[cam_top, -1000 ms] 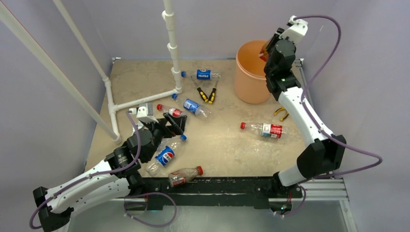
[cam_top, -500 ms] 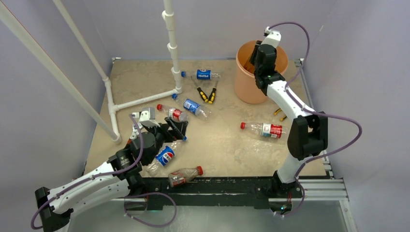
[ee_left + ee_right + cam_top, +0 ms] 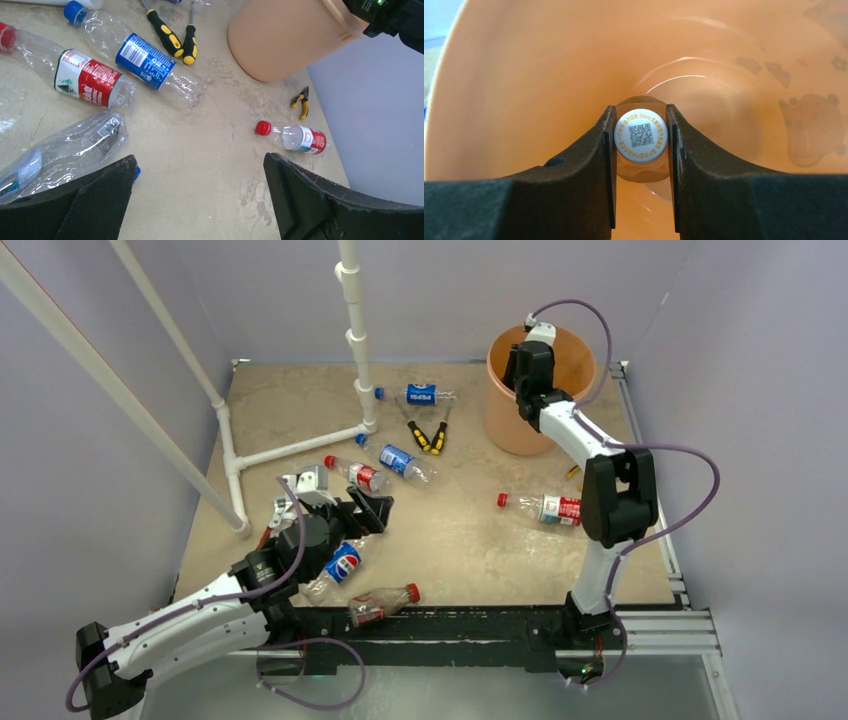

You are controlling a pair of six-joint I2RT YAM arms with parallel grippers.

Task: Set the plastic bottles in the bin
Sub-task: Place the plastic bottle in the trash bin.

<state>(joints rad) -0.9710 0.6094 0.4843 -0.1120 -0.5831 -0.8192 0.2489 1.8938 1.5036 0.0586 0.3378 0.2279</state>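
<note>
My right gripper (image 3: 641,120) is shut on the white cap of a clear plastic bottle (image 3: 641,139) that hangs down inside the orange bin (image 3: 524,60). From above, that arm reaches over the bin's rim (image 3: 500,345). Several plastic bottles lie on the table: a blue-label one at the back (image 3: 420,394), a red-label one (image 3: 357,473) beside a blue-label one (image 3: 400,461), a red-capped one at the right (image 3: 545,507), and two near the front (image 3: 340,564) (image 3: 382,602). My left gripper (image 3: 365,512) stands open and empty over bare table, a clear blue-capped bottle (image 3: 75,145) by its left finger.
A white pipe frame (image 3: 355,340) stands at the back left. Two yellow-and-black screwdrivers (image 3: 428,436) lie left of the bin, and a small pair (image 3: 301,98) of pliers lies right of it. Purple walls close in the table on three sides.
The right arm has swung left from past the bin's far right rim to over the bin, carrying the bottle down into it. The left gripper has slid slightly nearer, still open.
</note>
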